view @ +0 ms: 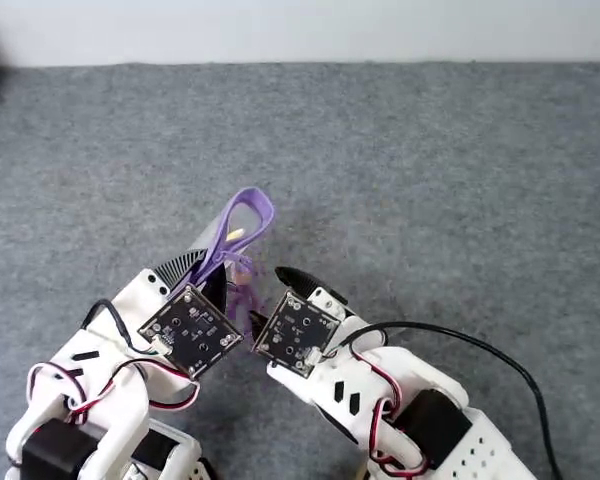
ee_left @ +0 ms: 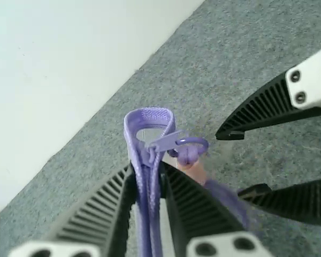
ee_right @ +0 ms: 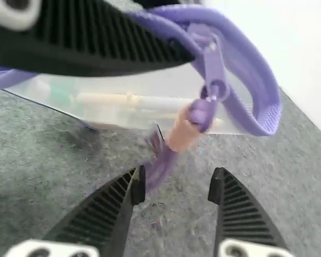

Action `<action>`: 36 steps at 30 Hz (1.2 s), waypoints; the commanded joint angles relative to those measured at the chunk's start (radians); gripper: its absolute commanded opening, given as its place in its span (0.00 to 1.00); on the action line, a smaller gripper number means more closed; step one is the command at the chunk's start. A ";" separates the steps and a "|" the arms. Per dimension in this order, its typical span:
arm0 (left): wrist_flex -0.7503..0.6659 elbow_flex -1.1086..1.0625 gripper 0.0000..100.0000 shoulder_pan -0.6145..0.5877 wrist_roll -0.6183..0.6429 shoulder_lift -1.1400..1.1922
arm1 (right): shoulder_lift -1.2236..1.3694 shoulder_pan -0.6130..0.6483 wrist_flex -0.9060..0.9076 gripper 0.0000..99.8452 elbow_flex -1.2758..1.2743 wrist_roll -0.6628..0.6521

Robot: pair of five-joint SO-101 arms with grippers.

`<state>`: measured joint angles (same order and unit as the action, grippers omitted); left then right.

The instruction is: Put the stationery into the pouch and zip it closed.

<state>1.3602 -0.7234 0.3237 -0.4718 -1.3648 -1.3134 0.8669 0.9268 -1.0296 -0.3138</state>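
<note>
A clear pouch (ee_right: 123, 99) with purple trim is held up off the grey carpet; pale stationery shows through its side. My left gripper (ee_left: 150, 184) is shut on the pouch's purple zipper edge (ee_left: 144, 176), just below the end loop (view: 248, 215). The purple zipper pull (ee_left: 176, 143) with its tassel (ee_right: 195, 115) hangs beside the left fingers. My right gripper (ee_right: 174, 184) stands open just under the tassel, its black fingers (view: 292, 280) apart and not touching it. In the left wrist view the right gripper (ee_left: 241, 160) stands open next to the pull.
Grey carpet (view: 430, 170) covers the table, with free room ahead and to both sides. A white wall (view: 300, 30) runs along the far edge. A black cable (view: 500, 360) trails from the right arm.
</note>
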 commanded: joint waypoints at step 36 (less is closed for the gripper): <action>0.000 0.016 0.01 -0.011 0.000 0.006 | 0.183 -0.039 -0.231 0.09 0.084 0.005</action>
<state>1.3602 -0.7234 0.3237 -0.4718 -1.3648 -1.1324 0.8362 0.7119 -1.0035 -0.3122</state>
